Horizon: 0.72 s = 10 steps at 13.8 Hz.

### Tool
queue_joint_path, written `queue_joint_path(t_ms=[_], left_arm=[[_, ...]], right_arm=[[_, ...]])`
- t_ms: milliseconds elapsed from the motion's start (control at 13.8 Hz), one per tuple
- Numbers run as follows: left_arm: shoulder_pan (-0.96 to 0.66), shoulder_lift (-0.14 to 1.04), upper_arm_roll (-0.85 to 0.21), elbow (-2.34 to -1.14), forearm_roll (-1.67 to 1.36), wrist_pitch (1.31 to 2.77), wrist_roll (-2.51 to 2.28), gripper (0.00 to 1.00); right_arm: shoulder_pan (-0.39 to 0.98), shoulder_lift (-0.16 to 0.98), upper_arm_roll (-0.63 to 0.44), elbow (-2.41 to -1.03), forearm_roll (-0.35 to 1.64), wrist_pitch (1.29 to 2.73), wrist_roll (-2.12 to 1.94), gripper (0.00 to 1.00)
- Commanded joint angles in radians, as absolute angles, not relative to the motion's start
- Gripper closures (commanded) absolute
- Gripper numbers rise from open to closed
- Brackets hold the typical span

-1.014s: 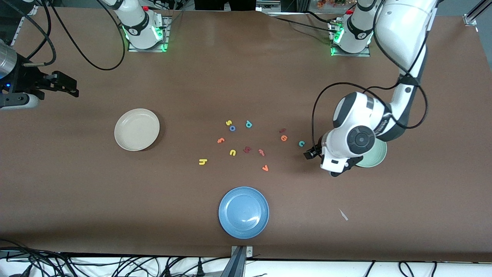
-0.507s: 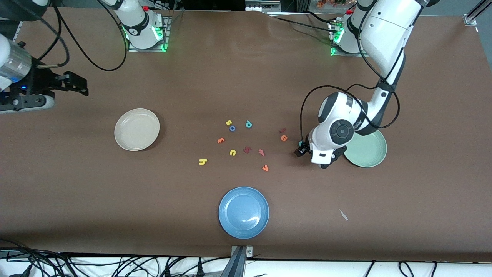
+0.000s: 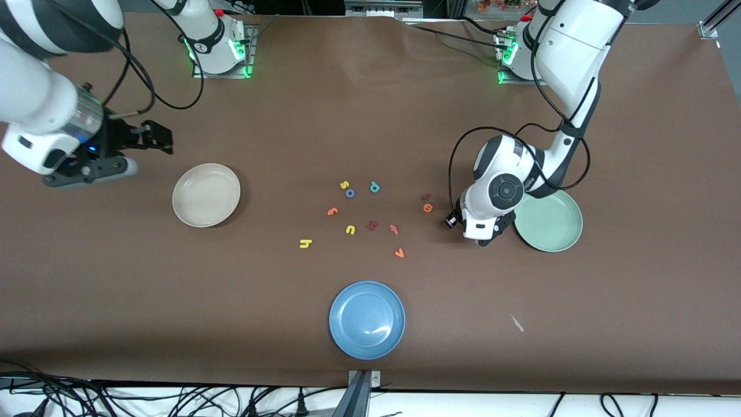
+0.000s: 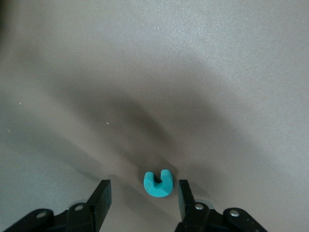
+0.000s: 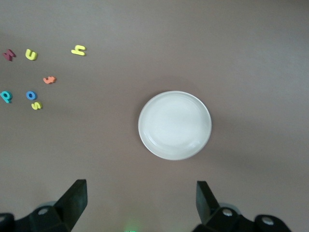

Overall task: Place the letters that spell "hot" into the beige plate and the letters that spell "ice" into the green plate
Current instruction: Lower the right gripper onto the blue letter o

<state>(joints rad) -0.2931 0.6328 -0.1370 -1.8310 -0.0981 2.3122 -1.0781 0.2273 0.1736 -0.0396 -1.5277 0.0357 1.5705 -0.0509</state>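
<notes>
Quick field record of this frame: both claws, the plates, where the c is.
left claw: low at the table beside the green plate, fingers apart either side of the teal c, no contact visible
right claw: open, in the air near the beige plate
beige plate: holds no letters
green plate: no letters on the part in view

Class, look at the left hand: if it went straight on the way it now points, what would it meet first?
Most likely the teal c, which lies between the left hand's fingers on the brown table; just under it the table itself, though depth is hard to judge.
</notes>
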Motion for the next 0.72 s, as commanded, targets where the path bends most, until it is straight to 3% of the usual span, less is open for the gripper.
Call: queue_joint_path(t_ms=[0,290,435,652], left_arm=[[-0.313,0.647,-0.127,-1.835,-0.129,2.338,-1.086,0.44],[-0.314,0.655,-0.127,-1.832,-0.129,2.355,-1.098,0.5],[-0.314,0.657,-0.127,-1.832,-0.126,2.355,-1.103,0.6],[-0.314,0.658,-0.127,-1.832,-0.126,2.355,-1.103,0.63]], right_arm=[[0.264,0.207,-0.038,-1.58,0.066,1.691,0.024,0.0],[0.282,0.245,0.081,-1.667,0.069,1.874,0.256,0.0],[0.337,0.29,0.097,-1.669,0.067,1.945,0.384,0.0],[0.432,0.379,0.101,-1.663,0.054,2.075,0.555,0.0]])
